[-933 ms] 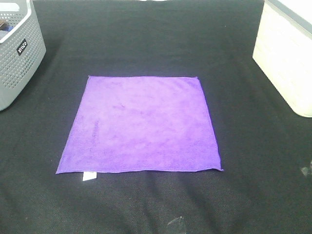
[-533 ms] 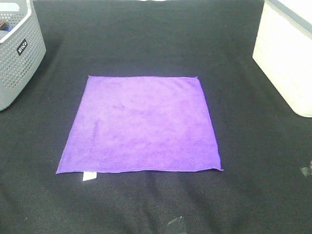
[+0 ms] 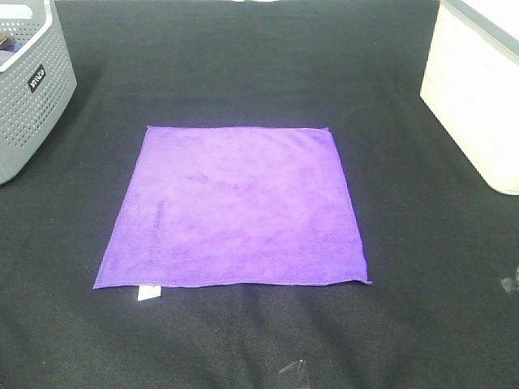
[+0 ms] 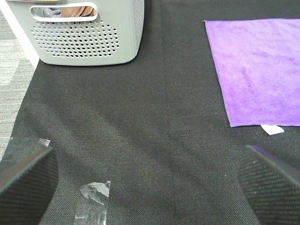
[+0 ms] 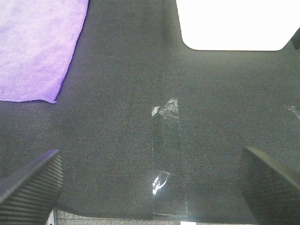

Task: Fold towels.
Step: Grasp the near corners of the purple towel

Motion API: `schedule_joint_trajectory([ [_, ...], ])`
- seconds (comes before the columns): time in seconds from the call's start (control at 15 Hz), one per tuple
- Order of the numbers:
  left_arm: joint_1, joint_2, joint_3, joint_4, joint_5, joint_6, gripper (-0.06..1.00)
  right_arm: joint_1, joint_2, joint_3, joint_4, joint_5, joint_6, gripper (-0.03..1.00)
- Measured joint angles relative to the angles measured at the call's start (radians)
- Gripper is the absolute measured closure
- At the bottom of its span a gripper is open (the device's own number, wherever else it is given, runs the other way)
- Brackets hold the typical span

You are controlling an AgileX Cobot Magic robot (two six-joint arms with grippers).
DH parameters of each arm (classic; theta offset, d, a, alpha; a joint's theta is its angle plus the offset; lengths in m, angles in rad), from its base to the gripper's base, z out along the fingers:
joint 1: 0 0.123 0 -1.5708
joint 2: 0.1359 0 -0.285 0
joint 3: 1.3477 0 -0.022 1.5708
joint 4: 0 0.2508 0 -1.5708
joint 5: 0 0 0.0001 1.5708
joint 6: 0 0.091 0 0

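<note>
The purple towel (image 3: 233, 207) lies flat and unfolded in the middle of the black table cover, with its small white tag (image 3: 147, 292) at the near left corner. Part of it shows in the left wrist view (image 4: 260, 70) with the tag (image 4: 272, 129), and its near right corner shows in the right wrist view (image 5: 37, 47). Neither arm shows in the exterior high view. My left gripper (image 4: 150, 180) is open and empty, off the towel's near left side. My right gripper (image 5: 150, 183) is open and empty, off the towel's near right corner.
A grey perforated basket (image 3: 28, 85) stands at the far left, also in the left wrist view (image 4: 89, 30). A white bin (image 3: 478, 89) stands at the far right. Strips of clear tape (image 5: 165, 140) stick to the black cover near the front edge.
</note>
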Motion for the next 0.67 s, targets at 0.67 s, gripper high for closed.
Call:
schedule_joint_trajectory([
  [0.67, 0.000, 0.000, 0.000, 0.000, 0.000, 0.000, -0.05, 0.000, 0.000, 0.000, 0.000, 0.000, 0.000, 0.00],
])
